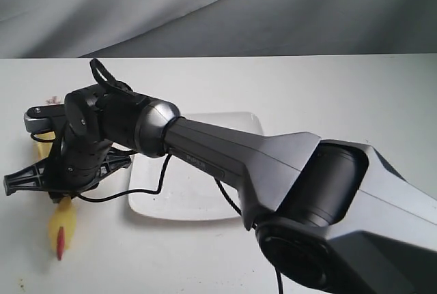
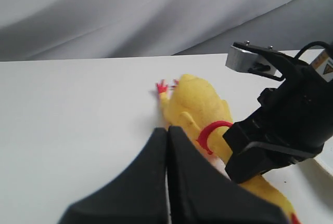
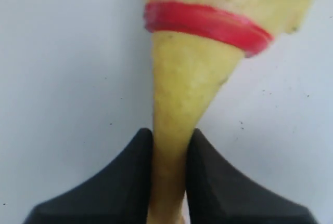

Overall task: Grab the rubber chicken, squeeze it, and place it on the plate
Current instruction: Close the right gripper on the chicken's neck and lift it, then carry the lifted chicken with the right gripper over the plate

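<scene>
Right tool [image 3: 169, 141] is pinched on the chicken [image 3: 192, 94] at the thin neck, just headward of the red collar [image 3: 208, 24]. Pads sit on both sides of the neck, rubber looks slightly nipped.

Left tool [image 2: 167, 133] is pressed together and empty, hovering near the chicken's body, not touching it as far as I can tell.

The chicken lies on the desk [image 1: 328, 96], just left of the plate [image 1: 232, 127] in the exterior view. Can't tell if it's lifted off the surface. Long axis runs near-to-far, roughly parallel to the plate's left edge, head at the near end, feet at the far end.

The right arm reaches across the plate to get there, so the carry is a short sideways shift back toward its own side.

My read: grasp done, squeeze in hand or next. A neck hold leaves the heavy body hanging, so expect swing. It may need turning to sit on the plate.
</scene>
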